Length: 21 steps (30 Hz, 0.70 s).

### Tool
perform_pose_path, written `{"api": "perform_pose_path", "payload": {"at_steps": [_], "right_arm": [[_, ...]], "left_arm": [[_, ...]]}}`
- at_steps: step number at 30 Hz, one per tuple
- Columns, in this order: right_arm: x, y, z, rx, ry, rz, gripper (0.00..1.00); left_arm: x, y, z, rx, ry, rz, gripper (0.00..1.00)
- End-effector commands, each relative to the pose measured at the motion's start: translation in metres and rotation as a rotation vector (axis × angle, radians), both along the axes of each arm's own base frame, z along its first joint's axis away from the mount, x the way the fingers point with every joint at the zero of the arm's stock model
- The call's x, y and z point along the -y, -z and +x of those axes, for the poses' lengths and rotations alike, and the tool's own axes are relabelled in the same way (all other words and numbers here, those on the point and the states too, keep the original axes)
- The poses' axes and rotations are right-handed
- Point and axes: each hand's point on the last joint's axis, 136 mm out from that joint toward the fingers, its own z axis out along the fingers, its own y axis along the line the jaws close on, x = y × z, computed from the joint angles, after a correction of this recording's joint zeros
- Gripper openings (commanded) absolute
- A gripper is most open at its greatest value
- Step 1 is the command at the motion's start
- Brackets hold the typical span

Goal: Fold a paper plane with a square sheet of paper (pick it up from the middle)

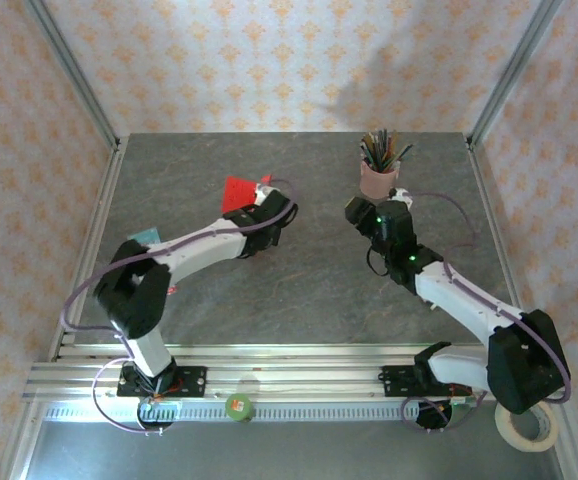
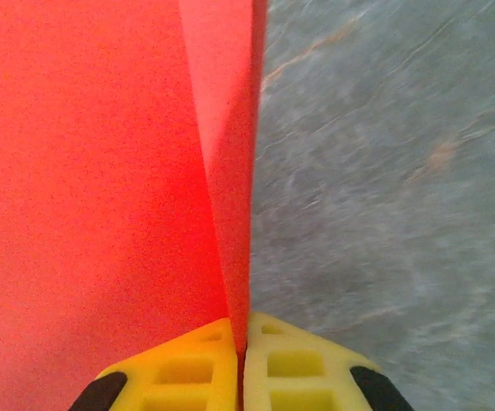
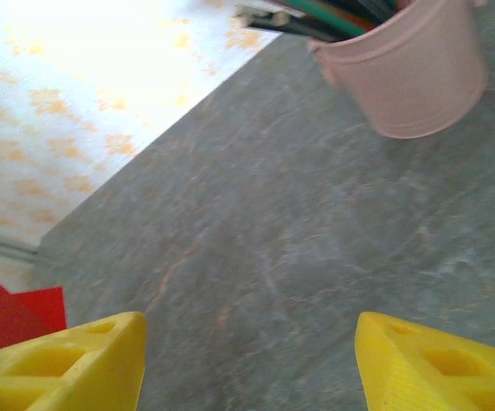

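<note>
Here, orange-patterned walls [image 1: 269, 60] ring the grey table [image 1: 309, 290] under the red paper [image 1: 237, 190].

Folded red paper [image 1: 236, 190] at the left end effector [image 1: 253, 203], right end effector [image 1: 357, 211] just beside the pink pencil cup [image 1: 378, 181], grey table [image 1: 309, 290]

On my left wrist feed the red paper [image 2: 85, 171] runs off the top and left edges, so I can't make out its outline, and the surface [image 2: 384, 171] beside it is smeared. From above, the left arm [image 1: 199, 245] covers part of that paper. My right wrist feed crops the pink cup [image 3: 419, 77] at the top. The teal scrap [image 1: 147, 233] is too small to identify.
</note>
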Motion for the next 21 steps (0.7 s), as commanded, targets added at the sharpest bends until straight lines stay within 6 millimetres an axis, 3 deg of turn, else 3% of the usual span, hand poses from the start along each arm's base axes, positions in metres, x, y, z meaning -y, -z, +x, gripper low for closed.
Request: {"api": "perform_pose_path", "payload": {"at_steps": [1, 10, 21], "right_arm": [[0.018, 0.009, -0.003, -0.041, 0.067, -0.039, 0.65], [0.028, 0.018, -0.003, -0.044, 0.09, -0.02, 0.65], [0.028, 0.029, -0.006, -0.066, 0.065, -0.006, 0.65]], "left_arm": [[-0.023, -0.002, -0.002, 0.005, -0.037, 0.281, 0.1], [0.005, 0.042, -0.002, -0.043, 0.02, 0.547, 0.1], [0.042, 0.076, -0.01, -0.083, 0.064, 0.482, 0.12]]}}
